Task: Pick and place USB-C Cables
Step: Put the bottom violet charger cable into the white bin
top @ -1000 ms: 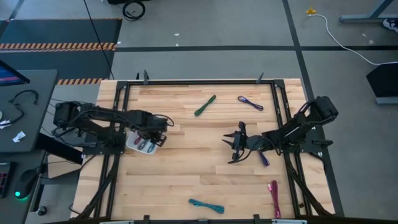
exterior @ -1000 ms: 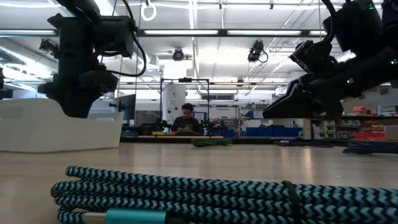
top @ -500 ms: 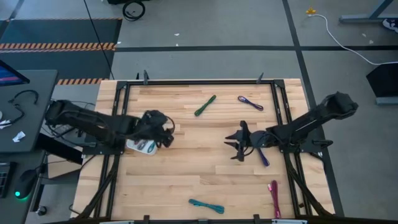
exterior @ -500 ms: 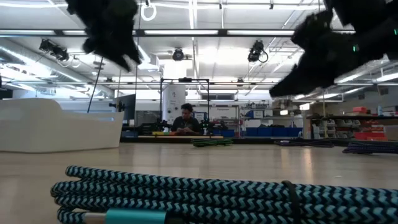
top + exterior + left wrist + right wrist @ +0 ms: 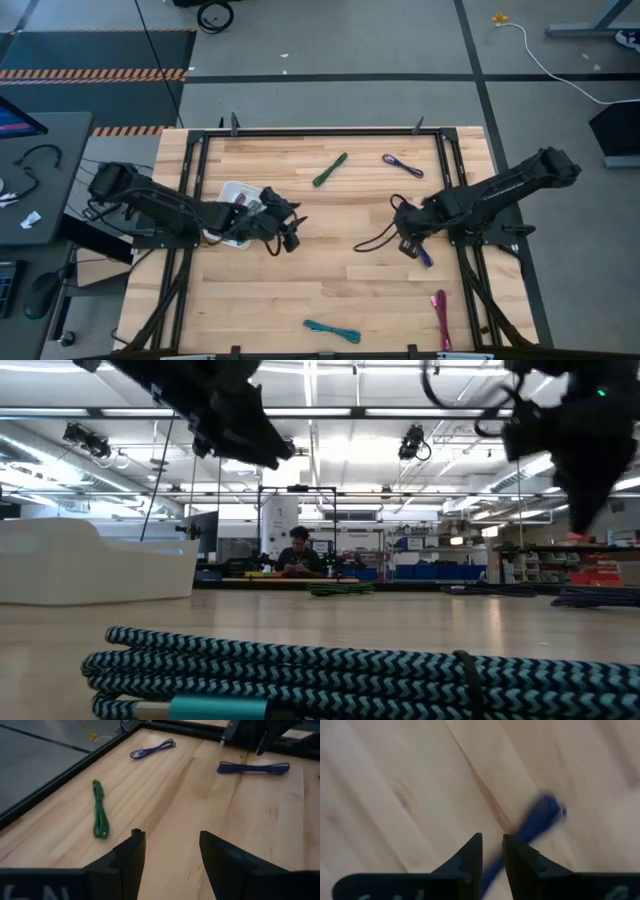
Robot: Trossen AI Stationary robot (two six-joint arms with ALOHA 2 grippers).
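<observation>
Several short cable bundles lie flat on the wooden table: green [image 5: 329,169] [image 5: 100,817], purple [image 5: 402,165] [image 5: 152,748], dark blue [image 5: 423,256] [image 5: 540,818], maroon [image 5: 440,318] and teal [image 5: 332,330] [image 5: 300,670]. My left gripper [image 5: 285,232] [image 5: 172,841] is open and empty, just right of the white bin [image 5: 232,192], facing the green cable. My right gripper [image 5: 405,240] [image 5: 491,847] points down beside the dark blue cable's far end. Its fingers stand a narrow gap apart and hold nothing.
The white bin [image 5: 90,565] sits at the table's left side with cables inside, partly hidden by the left arm. A black metal frame [image 5: 320,131] rims the table. A thin dark wire [image 5: 372,240] curves out by the right gripper. A person sits far behind the table [image 5: 298,552].
My left gripper has moved off the white bin toward the table's middle and slightly toward the near edge. My right gripper has drawn back toward the table's right edge and tipped down over the dark blue cable. No cable has moved.
</observation>
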